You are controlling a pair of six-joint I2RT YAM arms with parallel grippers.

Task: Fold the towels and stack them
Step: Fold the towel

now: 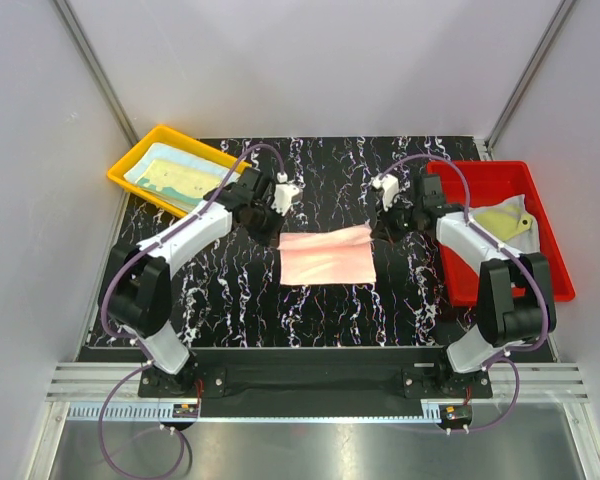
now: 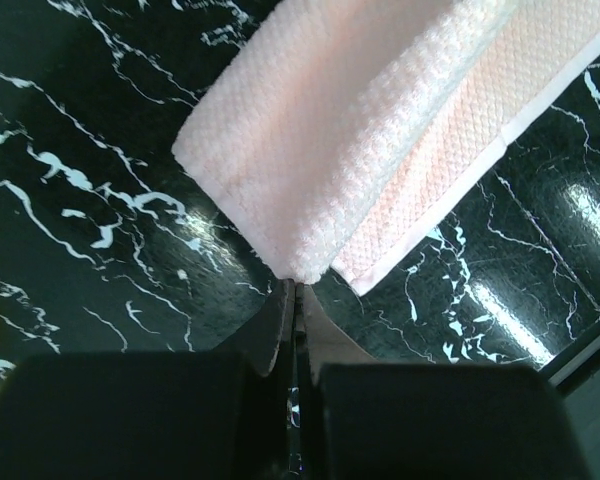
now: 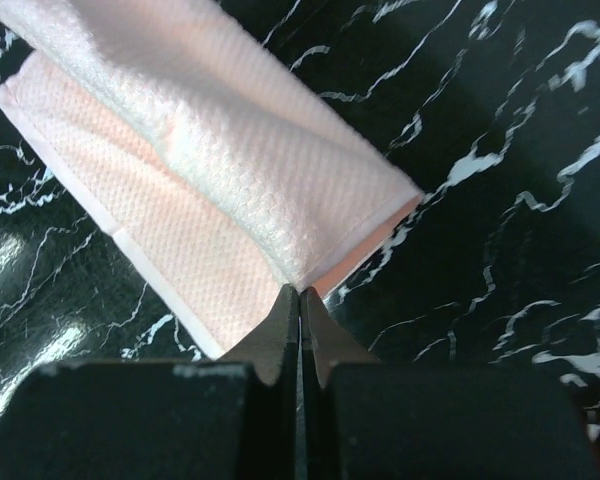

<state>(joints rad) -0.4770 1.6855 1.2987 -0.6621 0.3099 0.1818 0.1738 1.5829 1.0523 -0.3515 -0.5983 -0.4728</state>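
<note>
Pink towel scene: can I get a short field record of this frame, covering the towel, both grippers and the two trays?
towel: pink terry towel, folded over in two layers, in the middle of the black marbled table
left gripper: shut, appears to pinch the towel's far left corner
right gripper: shut, appears to pinch the far right corner
yellow plastic tray: far left, holds a cloth with teal patches
red plastic tray: right side, holds a pale yellow cloth

At least three towels (image 1: 326, 256), two trays (image 1: 130, 165) and two arms (image 1: 195, 232).
</note>
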